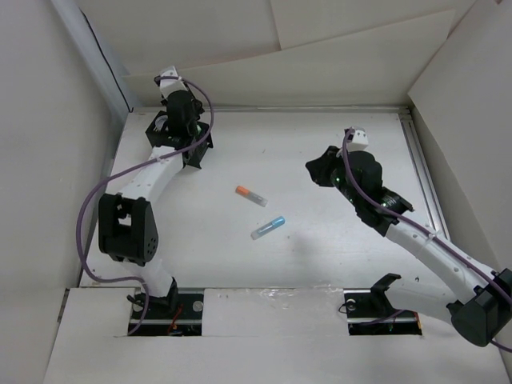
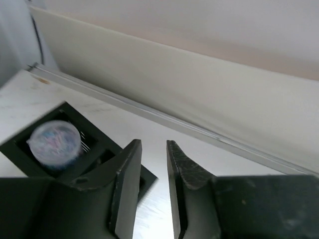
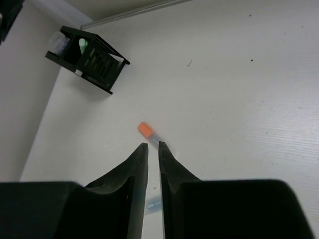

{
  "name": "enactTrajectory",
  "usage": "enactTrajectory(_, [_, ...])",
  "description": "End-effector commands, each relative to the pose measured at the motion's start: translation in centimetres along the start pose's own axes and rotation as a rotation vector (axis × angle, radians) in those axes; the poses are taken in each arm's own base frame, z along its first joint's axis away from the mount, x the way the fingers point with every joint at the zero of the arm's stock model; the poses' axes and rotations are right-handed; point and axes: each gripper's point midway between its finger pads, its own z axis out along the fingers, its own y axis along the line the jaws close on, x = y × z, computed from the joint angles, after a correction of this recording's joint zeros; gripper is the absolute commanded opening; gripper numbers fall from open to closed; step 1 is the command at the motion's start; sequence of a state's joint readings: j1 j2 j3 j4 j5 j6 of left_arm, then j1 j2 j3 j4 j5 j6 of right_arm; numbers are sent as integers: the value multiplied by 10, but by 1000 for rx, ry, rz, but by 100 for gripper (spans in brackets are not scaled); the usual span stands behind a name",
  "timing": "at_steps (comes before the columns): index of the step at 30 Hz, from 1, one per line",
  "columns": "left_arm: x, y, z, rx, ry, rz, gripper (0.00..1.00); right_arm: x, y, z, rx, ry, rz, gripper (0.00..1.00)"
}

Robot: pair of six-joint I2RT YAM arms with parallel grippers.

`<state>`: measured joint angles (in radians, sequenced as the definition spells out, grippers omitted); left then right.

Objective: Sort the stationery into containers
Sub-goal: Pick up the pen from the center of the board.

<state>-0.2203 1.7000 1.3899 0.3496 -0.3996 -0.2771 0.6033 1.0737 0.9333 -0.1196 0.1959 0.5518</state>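
My right pincer hangs over the table with its jaws drawn almost together, only a thin slit between them and nothing in it. Just past its tips lies the orange pen, flat on the white top, cap end pointing away from me. The blue pen lies near it, a little closer to my bases, the two apart from each other.

My left pincer is closed down to a narrow gap and empty, hovering beside the black mesh box at the far left corner. The blue-and-white roll sits in one compartment, and a green pen stands in another.

I judge the orange pen light and stiff, a smooth round plastic barrel that will roll or skid if nudged from one side. I would spread the right jaws first, come down with them crosswise to its length, and close on the middle of the barrel rather than the cap, so it neither tips nor squirts out
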Motion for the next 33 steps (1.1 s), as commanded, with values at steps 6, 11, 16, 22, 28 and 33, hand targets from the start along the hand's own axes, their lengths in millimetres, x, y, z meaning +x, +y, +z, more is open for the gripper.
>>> enactTrajectory(6, [73,-61,-128,163,183,-151,26,-10,15,-2,-69,-32,5,2])
enactTrajectory(11, [147,-55,-168,185,413,-183,28,-9,17,-2,-79,-26,5,15])
enactTrajectory(16, [200,-42,-191,198,569,-207,28,-18,21,-10,-95,-51,10,29])
enactTrajectory(22, [242,-45,-198,235,665,-238,41,-12,18,-4,-84,-33,6,44])
enactTrajectory(28, [265,-49,-192,225,699,-260,41,-8,19,-2,-88,-20,4,47])
enactTrajectory(33, [278,-42,-180,167,687,-234,41,-8,19,-2,-88,-20,4,49])
